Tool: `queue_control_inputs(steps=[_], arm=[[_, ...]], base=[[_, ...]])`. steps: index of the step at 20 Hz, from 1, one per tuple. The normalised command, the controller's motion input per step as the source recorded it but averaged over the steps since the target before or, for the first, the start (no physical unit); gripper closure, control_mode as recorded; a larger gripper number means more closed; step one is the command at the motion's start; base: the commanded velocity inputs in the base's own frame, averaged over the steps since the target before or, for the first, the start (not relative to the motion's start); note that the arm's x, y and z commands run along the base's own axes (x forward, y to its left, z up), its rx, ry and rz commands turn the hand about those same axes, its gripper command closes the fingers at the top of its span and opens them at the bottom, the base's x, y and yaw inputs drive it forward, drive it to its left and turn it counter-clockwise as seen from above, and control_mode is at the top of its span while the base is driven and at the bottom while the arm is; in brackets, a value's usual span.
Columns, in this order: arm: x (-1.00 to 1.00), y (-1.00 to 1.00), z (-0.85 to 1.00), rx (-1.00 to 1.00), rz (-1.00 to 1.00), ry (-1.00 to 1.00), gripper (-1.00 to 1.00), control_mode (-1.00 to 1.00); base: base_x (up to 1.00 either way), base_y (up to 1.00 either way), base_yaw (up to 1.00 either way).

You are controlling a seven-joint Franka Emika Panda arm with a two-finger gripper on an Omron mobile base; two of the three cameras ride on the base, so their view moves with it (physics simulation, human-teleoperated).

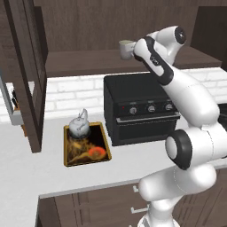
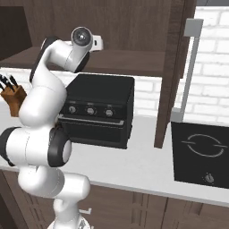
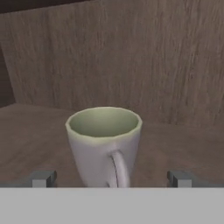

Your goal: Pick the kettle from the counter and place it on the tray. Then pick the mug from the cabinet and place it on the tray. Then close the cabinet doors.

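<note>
A black oven (image 1: pixel 141 108) sits on the bench (image 1: pixel 26 170) under the cabinet (image 1: pixel 88 62) shelf, with a knife block (image 2: pixel 12 96) to its left and a hob (image 2: pixel 202 154) to its right. The kettle (image 1: pixel 80 125) stands on the tray (image 1: pixel 85 144). The mug (image 3: pixel 104 144) stands upright on the shelf, handle facing the camera, between the fingers (image 3: pixel 43 178) of the wide-open pincer (image 3: pixel 111 178), untouched.

The mug (image 3: pixel 105 146) stands alone on the cabinet (image 3: pixel 175 144) shelf, bare wood either side. The back wall seems near behind it. The black oven (image 1: pixel 139 106) rises just below the shelf.
</note>
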Motion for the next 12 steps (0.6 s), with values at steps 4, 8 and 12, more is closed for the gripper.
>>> queue_control_inputs(steps=[4,8,12], arm=[[0.25,0.00,-0.02,0.00,0.08,0.04,-1.00,-1.00],[0.12,0.00,-0.01,0.00,0.08,0.00,-1.00,-1.00],[0.00,0.00,-0.02,0.00,0.06,0.00,1.00,-1.00]], base=[[0.00,0.00,0.00],[0.00,0.00,0.00],[0.00,0.00,0.00]])
